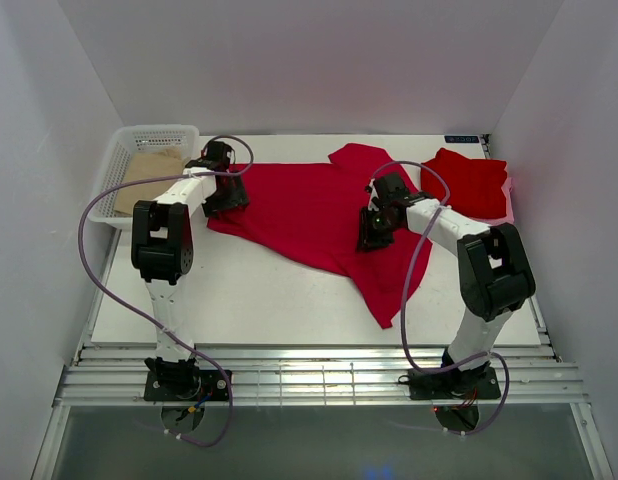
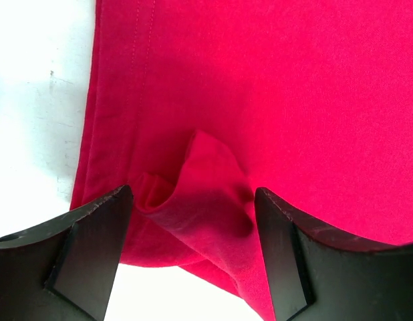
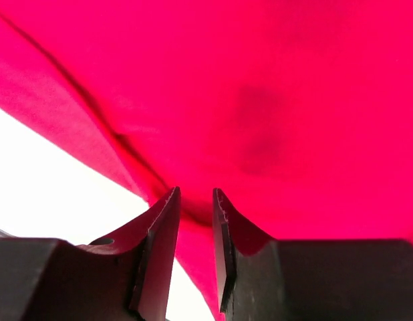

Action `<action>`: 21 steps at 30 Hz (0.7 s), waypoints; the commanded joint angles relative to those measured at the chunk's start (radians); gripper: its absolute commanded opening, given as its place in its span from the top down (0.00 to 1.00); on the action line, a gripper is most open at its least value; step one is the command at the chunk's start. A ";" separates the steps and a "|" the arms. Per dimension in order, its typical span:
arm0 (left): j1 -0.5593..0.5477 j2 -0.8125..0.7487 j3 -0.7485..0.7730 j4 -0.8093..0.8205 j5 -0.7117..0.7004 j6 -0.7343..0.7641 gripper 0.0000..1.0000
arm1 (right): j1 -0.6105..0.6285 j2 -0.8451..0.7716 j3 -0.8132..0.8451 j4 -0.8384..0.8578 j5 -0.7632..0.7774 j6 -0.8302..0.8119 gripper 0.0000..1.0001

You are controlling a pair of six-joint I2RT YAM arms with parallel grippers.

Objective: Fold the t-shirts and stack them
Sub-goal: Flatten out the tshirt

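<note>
Two t-shirts showing: a folded t-shirt (image 1: 474, 182) is sitting far right on a pale pink piece (image 1: 509, 203); a spread t-shirt (image 1: 299, 210) is lying rumpled across the middle of the table (image 1: 239, 300).
Left gripper (image 2: 193, 194): standing wide open, straddling a raised pucker near the shirt's edge, gripping nothing.
Right gripper (image 3: 195, 195): hovering over the cloth, jaws narrowly parted; whether it is nipping any, I cannot tell.
Progress: seemingly one done; the spread one is awaiting folding and stacking.
</note>
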State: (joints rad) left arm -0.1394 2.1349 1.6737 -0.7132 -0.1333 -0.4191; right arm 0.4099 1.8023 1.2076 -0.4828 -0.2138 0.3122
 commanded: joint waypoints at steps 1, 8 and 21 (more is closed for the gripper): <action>-0.002 -0.070 -0.022 0.027 0.012 0.002 0.16 | 0.013 -0.064 -0.032 0.026 0.017 0.014 0.67; -0.003 -0.069 0.012 0.029 0.020 0.011 0.16 | 0.038 -0.141 -0.083 -0.017 0.068 0.025 0.64; -0.011 -0.096 -0.008 0.034 0.040 0.008 0.32 | 0.038 -0.196 -0.226 0.010 0.113 0.031 0.63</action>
State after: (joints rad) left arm -0.1436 2.1296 1.6615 -0.6979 -0.1093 -0.4149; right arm 0.4454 1.6440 0.9958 -0.4858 -0.1131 0.3347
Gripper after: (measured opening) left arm 0.708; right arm 0.372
